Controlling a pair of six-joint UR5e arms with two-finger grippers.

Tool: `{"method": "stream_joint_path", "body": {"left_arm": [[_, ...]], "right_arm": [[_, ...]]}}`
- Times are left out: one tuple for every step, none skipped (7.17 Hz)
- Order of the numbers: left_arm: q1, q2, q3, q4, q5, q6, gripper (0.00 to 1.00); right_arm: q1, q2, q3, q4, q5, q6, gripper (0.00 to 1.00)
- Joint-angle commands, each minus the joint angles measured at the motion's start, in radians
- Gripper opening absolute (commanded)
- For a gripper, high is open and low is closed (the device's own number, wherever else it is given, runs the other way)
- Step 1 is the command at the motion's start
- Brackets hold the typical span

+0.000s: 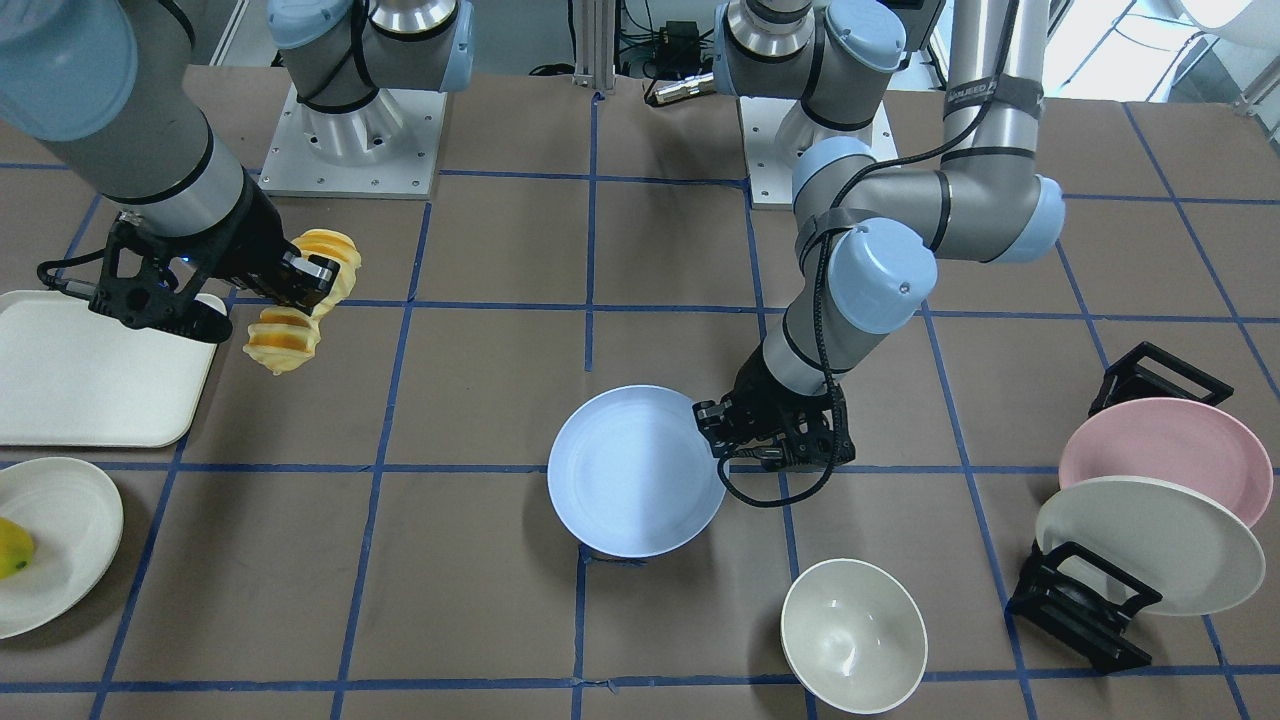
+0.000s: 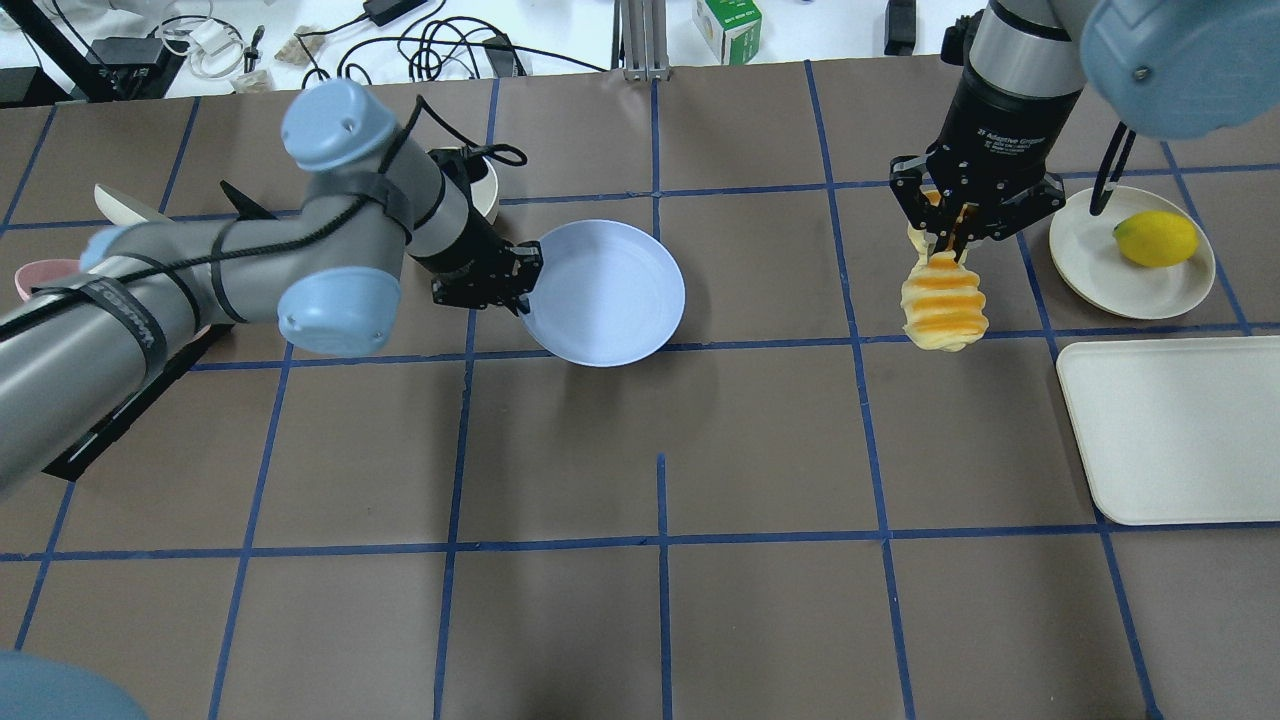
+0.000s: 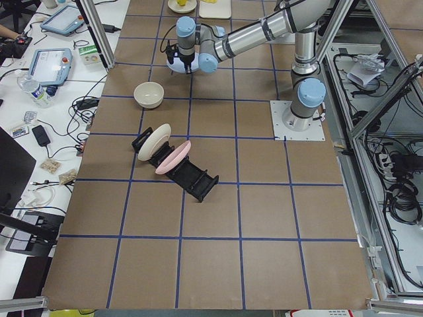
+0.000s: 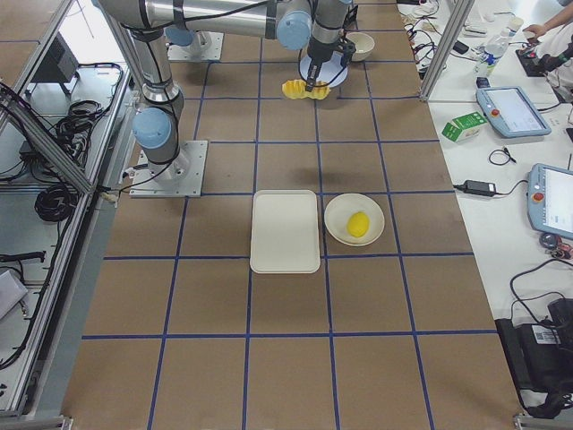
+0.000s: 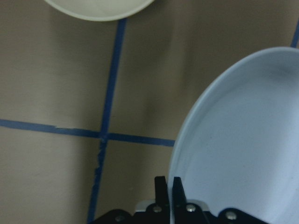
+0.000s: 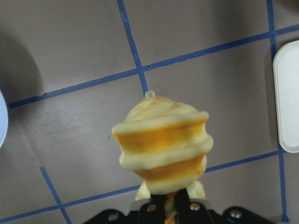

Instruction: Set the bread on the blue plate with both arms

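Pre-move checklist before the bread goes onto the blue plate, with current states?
1. Grip: right end effector shut on the bread: ok.
2. Bread lifted off the table, hanging from the fingers: ok.
3. Grip: left end effector shut on the rim of the blue plate, seen in the left wrist view: ok.
4. Blue plate empty: ok.
5. Blue plate held level: cannot tell.
6. Bread above the blue plate: not ok, it is off to one side.

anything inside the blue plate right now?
No, the blue plate is bare inside. The left gripper pinches its rim; the bread hangs in the right gripper, well apart. What lies under the plate is hidden.
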State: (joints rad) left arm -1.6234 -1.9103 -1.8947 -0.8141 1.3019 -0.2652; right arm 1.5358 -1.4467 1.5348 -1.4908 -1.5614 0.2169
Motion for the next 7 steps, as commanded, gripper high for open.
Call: {"method": "stream_joint_path", "body": {"left_arm": [[-0.012, -0.065, -0.063, 0.147, -0.042, -0.017, 0.0], [-0.021, -0.084, -0.063, 0.151, -0.042, -0.019, 0.0], [-0.023, -0.084, -0.06, 0.151, -0.059, -0.025, 0.3], [-0.023, -0.072, -0.052, 0.151, -0.062, -0.016, 0.99], [-0.033, -0.04, -0.029, 0.148, -0.006, -0.014, 1.0], [-0.03, -0.009, 0.02, 0.082, 0.055, -0.011, 1.0], [-0.026, 0.034, 0.105, -0.127, 0.059, -0.011, 1.0]], "right_arm": [[0.003, 0.006, 0.001, -0.005, 0.058, 0.001, 0.0], [0.007, 0.011, 0.008, -0.015, 0.061, -0.01, 0.0], [0.032, 0.032, 0.001, -0.034, 0.061, 0.004, 0.0], [0.094, 0.078, 0.005, -0.125, 0.06, 0.021, 0.0], [0.162, 0.112, -0.007, -0.169, 0.061, 0.021, 0.0], [0.203, 0.139, -0.008, -0.215, 0.055, 0.022, 0.0], [0.233, 0.156, -0.012, -0.258, 0.047, 0.044, 0.0]]}}
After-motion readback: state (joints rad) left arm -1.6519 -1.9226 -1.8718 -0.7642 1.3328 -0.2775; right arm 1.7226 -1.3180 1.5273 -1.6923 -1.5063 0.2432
